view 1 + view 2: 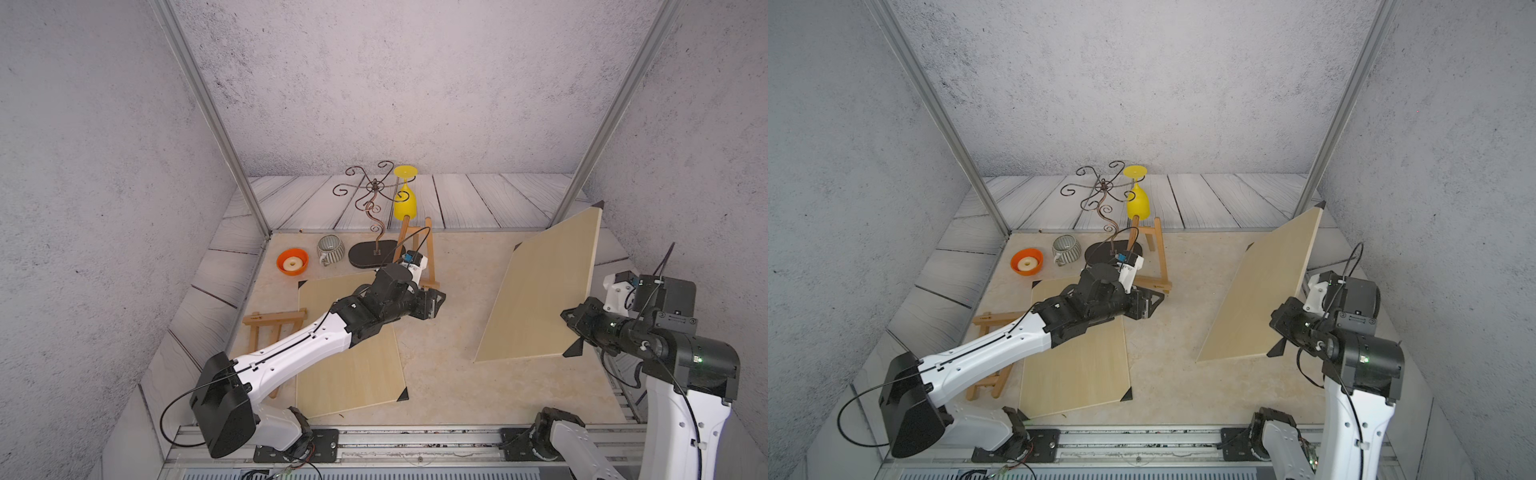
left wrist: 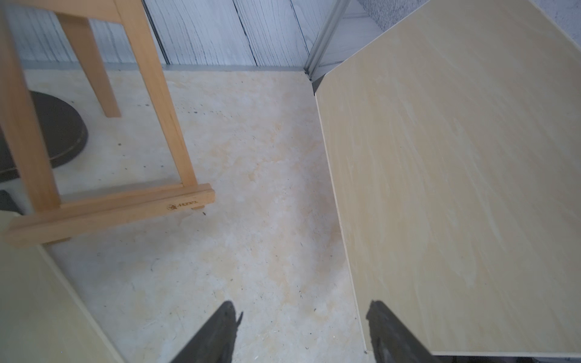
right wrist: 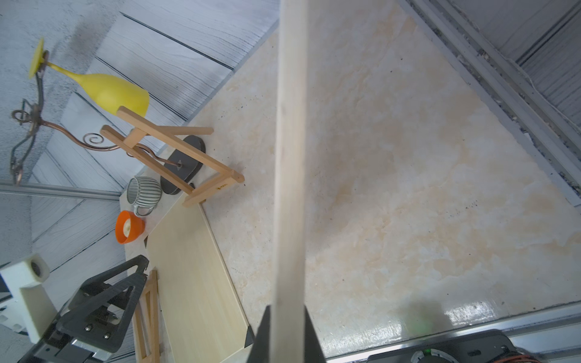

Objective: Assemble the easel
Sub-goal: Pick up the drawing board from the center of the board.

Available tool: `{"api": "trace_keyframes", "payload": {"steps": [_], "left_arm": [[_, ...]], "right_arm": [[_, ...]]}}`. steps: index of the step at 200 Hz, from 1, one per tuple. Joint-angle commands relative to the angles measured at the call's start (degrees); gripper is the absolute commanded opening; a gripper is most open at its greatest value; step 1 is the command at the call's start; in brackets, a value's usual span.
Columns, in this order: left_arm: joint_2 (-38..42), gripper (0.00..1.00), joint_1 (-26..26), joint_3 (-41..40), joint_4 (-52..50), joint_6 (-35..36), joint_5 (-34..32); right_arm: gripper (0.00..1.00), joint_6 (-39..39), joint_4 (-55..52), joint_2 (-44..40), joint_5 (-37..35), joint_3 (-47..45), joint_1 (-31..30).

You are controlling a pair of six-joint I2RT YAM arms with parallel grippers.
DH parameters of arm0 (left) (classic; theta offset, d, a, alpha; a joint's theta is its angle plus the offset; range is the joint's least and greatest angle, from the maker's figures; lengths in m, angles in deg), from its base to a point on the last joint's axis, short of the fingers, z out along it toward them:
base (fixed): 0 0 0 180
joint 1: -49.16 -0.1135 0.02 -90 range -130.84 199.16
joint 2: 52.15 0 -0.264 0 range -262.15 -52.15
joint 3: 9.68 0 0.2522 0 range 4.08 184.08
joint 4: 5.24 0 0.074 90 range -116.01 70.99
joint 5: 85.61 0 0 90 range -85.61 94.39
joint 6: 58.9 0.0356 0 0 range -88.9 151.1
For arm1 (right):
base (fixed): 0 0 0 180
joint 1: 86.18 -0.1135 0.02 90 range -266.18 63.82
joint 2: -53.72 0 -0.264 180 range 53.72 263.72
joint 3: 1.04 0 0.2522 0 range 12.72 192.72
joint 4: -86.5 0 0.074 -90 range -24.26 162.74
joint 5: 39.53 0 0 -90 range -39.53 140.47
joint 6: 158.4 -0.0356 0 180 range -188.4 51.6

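Jaws of the left claw [image 2: 303,309] stood apart and empty above bare counter [image 2: 251,157], with the upright easel [image 2: 157,94] just beside that claw on its far side, ledge nearest. Well to its right the board [image 1: 544,291] leaned tilted, long axis running away from the robot, one near corner clamped in the right claw [image 3: 287,317]. Seating the board likely meant carrying it leftward to the ledge, a job for the right arm.
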Motion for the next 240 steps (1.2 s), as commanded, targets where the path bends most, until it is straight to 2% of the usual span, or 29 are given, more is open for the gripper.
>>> {"api": "trace_keyframes", "payload": {"steps": [1,27,85,109,148,180,207,219,240], "left_arm": [[4.2,0.69,-1.1,-0.1,-4.1,3.6,-2.6],[8.6,0.72,-2.2,0.8,-8.9,6.5,-6.4],[18.8,0.78,-6.9,0.8,-14.9,8.7,-13.0],[21.4,0.83,-8.6,1.7,-17.6,9.6,-15.2],[22.9,0.91,-11.8,4.1,-22.6,11.4,-16.9],[23.6,0.94,-13.6,5.0,-24.5,11.6,-18.2],[24.0,0.95,-14.8,5.3,-25.0,11.3,-19.2],[23.9,0.95,-15.4,5.9,-25.5,11.2,-19.4],[23.3,0.95,-16.1,7.4,-26.2,11.9,-19.9]], "right_arm": [[0.00,0.9,16.3,-0.8,7.3,6.7,-0.3],[0.00,1.2,19.1,0.6,11.8,10.3,-0.3],[0.00,0.2,27.5,5.3,29.1,19.6,-0.3],[0.00,-0.5,30.8,6.6,30.8,21.6,-0.3],[0.00,-8.2,44.4,7.0,37.4,20.5,-0.3],[0.00,-10.6,49.2,9.0,39.9,20.9,-0.4],[0.00,-14.7,55.5,10.2,40.0,19.2,-1.6],[0.00,-14.0,54.9,11.5,39.2,20.0,-2.4],[0.00,-6.9,48.0,15.1,33.6,23.4,-13.3]]}}
